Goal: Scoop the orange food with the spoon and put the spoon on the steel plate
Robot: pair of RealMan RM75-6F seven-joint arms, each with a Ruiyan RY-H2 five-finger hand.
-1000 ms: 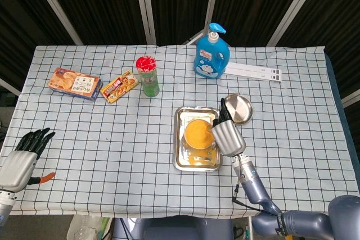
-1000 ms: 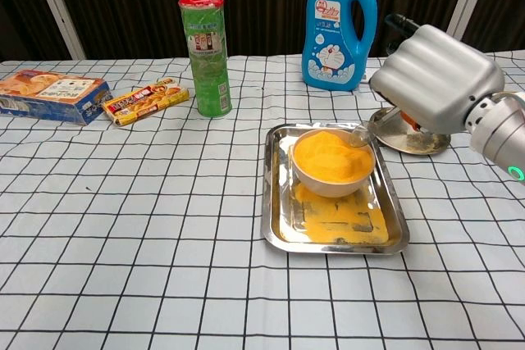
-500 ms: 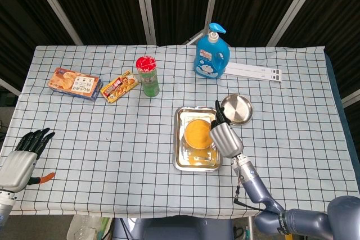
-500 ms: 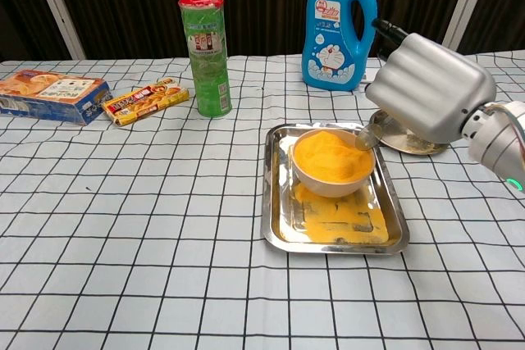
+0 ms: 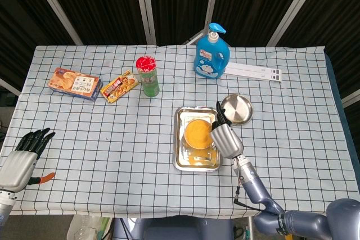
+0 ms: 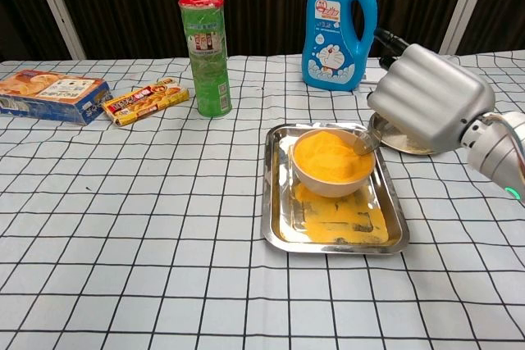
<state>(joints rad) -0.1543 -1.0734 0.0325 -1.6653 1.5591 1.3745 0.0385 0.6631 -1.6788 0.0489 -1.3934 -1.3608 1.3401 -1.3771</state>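
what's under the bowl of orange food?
The bowl sits in a rectangular steel tray. Spilled orange food covers the tray floor in front of it. The floor directly beneath the bowl is hidden, and the right hand covers the tray's far right corner.

checked table point(image 5: 112, 144), tray point(image 6: 279, 202), steel plate point(image 5: 242, 109), bottle point(image 5: 211, 51)

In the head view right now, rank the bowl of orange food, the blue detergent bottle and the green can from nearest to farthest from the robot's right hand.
From the right hand:
1. Bowl of orange food, just left of it, in the tray.
2. Blue detergent bottle, beyond it at the table's far edge.
3. Green can, far-left.
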